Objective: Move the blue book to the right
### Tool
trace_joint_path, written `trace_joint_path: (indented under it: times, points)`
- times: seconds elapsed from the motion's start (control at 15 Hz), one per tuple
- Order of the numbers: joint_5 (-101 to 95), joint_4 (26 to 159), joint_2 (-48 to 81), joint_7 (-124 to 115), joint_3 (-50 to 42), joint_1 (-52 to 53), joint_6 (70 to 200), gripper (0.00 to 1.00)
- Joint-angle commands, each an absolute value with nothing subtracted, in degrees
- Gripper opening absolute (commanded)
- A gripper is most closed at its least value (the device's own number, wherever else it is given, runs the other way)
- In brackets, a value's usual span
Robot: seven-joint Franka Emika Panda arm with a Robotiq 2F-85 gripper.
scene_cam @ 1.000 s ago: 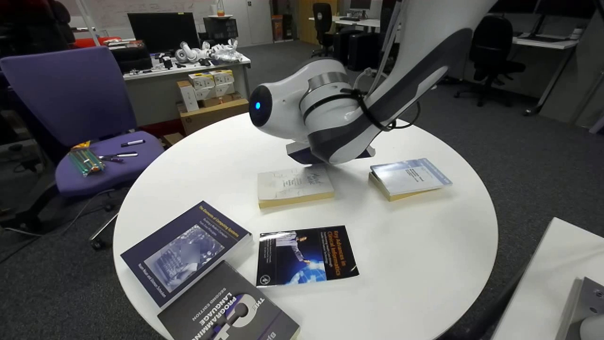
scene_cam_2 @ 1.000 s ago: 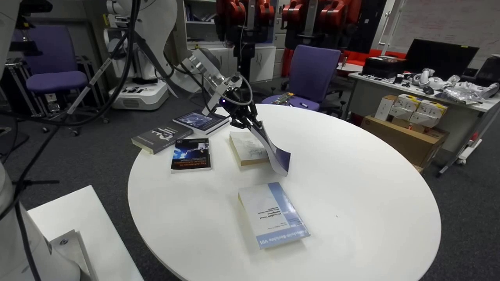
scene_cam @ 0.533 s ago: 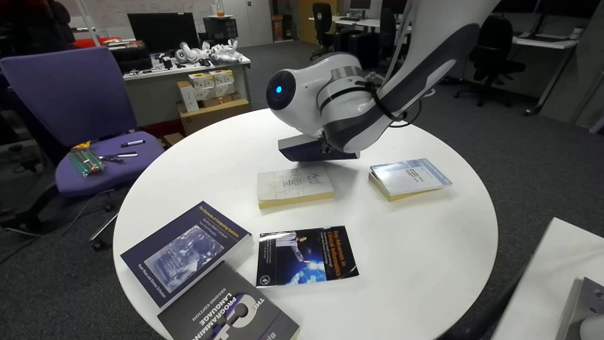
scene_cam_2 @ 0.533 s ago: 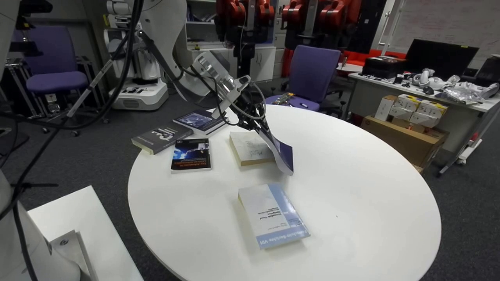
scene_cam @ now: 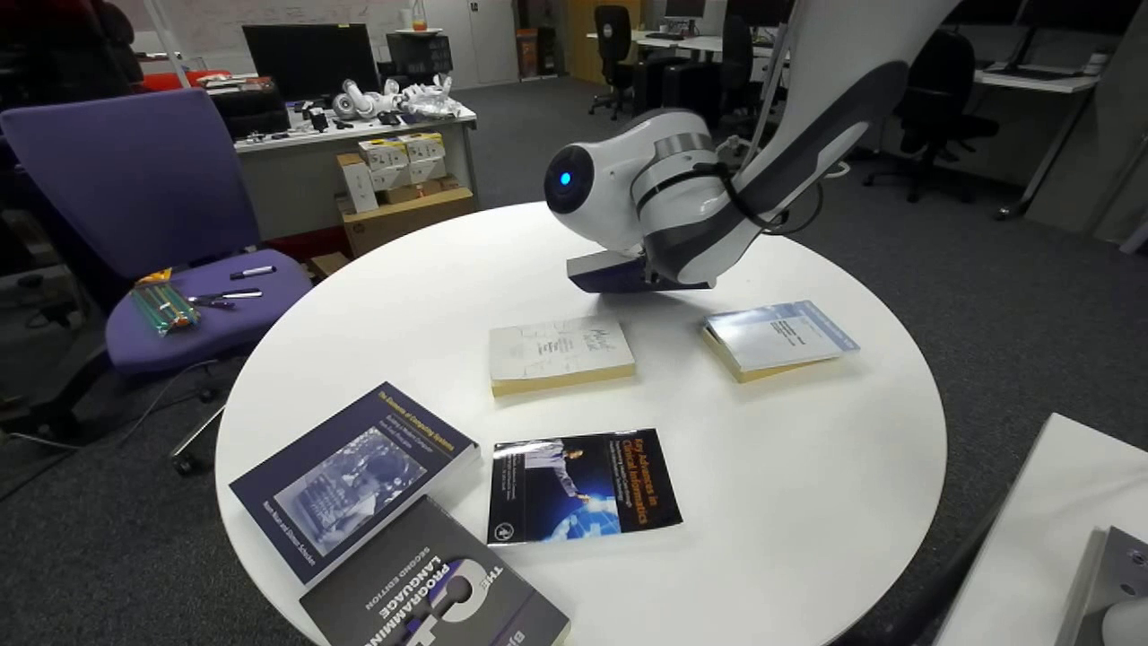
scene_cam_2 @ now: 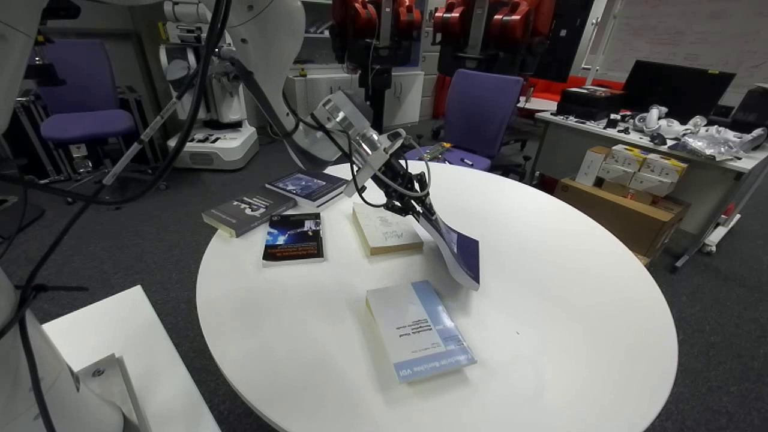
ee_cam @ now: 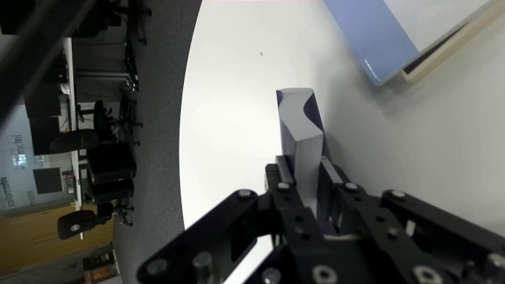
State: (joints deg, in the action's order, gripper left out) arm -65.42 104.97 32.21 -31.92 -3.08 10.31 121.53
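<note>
Gripping one end of the blue book in the pincer, clamped across both covers. Showing pale page edges in the wrist view, dark blue cover with a lighter patch in an exterior view. Tilted, slanting down to a low free end, bowed along its length. Can't tell whether touching the white round bench or just above it. Partly covered by the arm in an exterior view, and seen there beyond the cream book, apart from it. Near the pale whitish-blue book, also apart, with bare bench between in the wrist view. Well away from the Elements of Computing Systems book, the gray book just beside that, and the glossy Key Advances in Clinical Informatics book, lying flat on the same bench.
</note>
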Motion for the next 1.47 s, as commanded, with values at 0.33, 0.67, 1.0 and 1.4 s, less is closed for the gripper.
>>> trace_joint_path:
  times: [0.33,0.67,1.0,1.4]
  points:
    - [-67.1,107.3,32.5,-29.5,-4.3,2.6,130.1,0.05]
    - [-68.1,107.3,32.6,-22.3,-4.5,1.3,133.5,0.05]
    - [-70.3,107.2,33.2,-17.3,-4.0,1.3,140.1,0.05]
    - [-72.1,108.3,33.0,-13.9,-3.5,0.4,146.6,0.05]
